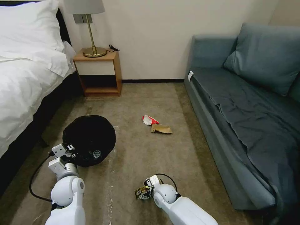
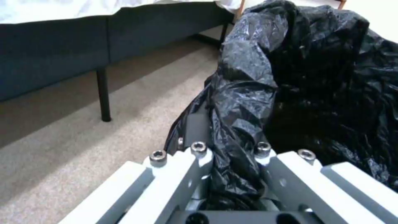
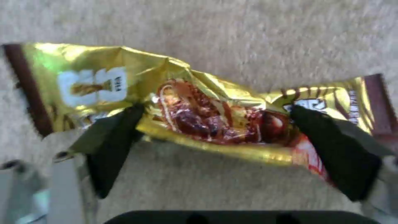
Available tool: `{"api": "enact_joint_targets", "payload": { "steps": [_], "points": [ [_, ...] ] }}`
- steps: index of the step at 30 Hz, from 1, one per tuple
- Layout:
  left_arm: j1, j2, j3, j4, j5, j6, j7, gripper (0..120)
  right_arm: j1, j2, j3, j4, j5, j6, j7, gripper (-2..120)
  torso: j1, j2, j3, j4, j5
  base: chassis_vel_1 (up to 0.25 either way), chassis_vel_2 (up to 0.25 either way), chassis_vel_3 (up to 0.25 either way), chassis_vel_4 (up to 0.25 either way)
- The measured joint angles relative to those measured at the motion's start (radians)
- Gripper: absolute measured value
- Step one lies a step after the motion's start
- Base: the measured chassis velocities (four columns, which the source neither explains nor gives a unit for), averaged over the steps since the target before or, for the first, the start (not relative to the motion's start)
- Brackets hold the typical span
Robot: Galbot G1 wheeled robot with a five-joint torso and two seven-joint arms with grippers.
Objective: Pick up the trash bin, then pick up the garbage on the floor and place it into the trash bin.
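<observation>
Head view: the trash bin [image 1: 89, 139] sits on the carpeted floor [image 1: 140, 168] near the bed [image 1: 25, 78], its black liner facing up, with a clear bottle [image 1: 96, 153] lying inside. The left gripper [image 1: 69, 149] meets the bin's near rim. The right gripper [image 1: 144, 191] is low over the floor, at the gold foil wrapper [image 1: 140, 191]. Farther off, toward the sofa [image 1: 250, 118], lie the red-and-white wrapper [image 1: 150, 120] and the tan paper scrap [image 1: 161, 128], touching.

Left wrist view: the left gripper's [image 2: 234, 161] jaws are clamped on a fold of the black liner [image 2: 248, 93] at the rim.

Right wrist view: the right gripper's [image 3: 213, 124] jaws stand apart, one black fingertip [image 3: 120, 124] at each side of the crumpled gold wrapper [image 3: 199, 105] on the carpet.
</observation>
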Motion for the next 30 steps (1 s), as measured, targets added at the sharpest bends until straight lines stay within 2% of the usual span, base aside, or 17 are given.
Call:
{"api": "enact_joint_targets", "payload": {
  "steps": [2, 6, 9, 13, 18, 22, 23, 28, 30],
  "points": [
    [-0.003, -0.002, 0.005, 0.002, 0.003, 0.0, 0.0, 4, -0.003, 0.0, 0.009, -0.002, -0.008, 0.008, -0.002, 79, 0.0, 0.0, 0.0, 0.0001, 0.0003, 0.0, 0.0, 0.0, 0.0],
    [-0.005, -0.005, 0.011, 0.005, 0.005, 0.001, -0.001, 4, -0.007, 0.0, 0.017, -0.002, -0.014, 0.011, -0.002, 71, 0.0, 0.0, 0.0, 0.0, 0.0002, 0.0, 0.0, 0.0, 0.0],
    [-0.007, -0.005, 0.014, 0.007, 0.008, 0.001, -0.001, 4, -0.009, 0.0, 0.025, -0.002, -0.023, 0.015, -0.002, 59, 0.0, 0.0, 0.0, 0.0, 0.0002, 0.0, 0.0, 0.0, 0.0],
    [-0.007, -0.005, 0.014, 0.007, 0.008, 0.001, -0.001, 4, -0.011, 0.0, 0.027, -0.002, -0.027, 0.016, -0.002, 53, 0.0, 0.0, 0.0, 0.0, 0.0, 0.0, 0.0, 0.0, 0.0],
    [-0.006, -0.001, 0.009, 0.006, 0.007, 0.001, -0.001, 4, -0.016, 0.001, 0.031, 0.002, -0.033, 0.016, -0.002, 36, 0.0, 0.0, 0.0, 0.0003, 0.0002, 0.0, 0.0, 0.0, 0.0],
    [-0.004, -0.001, 0.007, 0.006, 0.006, 0.001, -0.001, 4, -0.017, 0.0, 0.032, 0.005, -0.038, 0.016, -0.002, 28, 0.0, 0.0, 0.0, 0.0003, 0.0005, 0.0, 0.0, 0.0, 0.0],
    [-0.003, -0.003, 0.007, 0.008, 0.006, 0.001, -0.002, 4, -0.019, 0.0, 0.032, 0.008, -0.039, 0.015, -0.002, 22, 0.0, 0.0, 0.0, 0.0003, 0.0003, 0.0, 0.0, 0.0, 0.0],
    [-0.003, -0.005, 0.008, 0.011, 0.006, 0.001, -0.001, 4, -0.02, -0.001, 0.036, 0.018, -0.03, -0.004, -0.001, 10, 0.0, 0.0, 0.0, 0.0001, -0.0002, 0.0, 0.0, 0.0, 0.0],
    [-0.005, -0.005, 0.01, 0.011, 0.006, 0.001, -0.001, 4, -0.021, -0.002, 0.037, 0.022, -0.028, -0.006, -0.001, 0, 0.0, -0.001, 0.0, 0.0, -0.0002, 0.0, 0.0, 0.0, 0.0]
  ]
}}
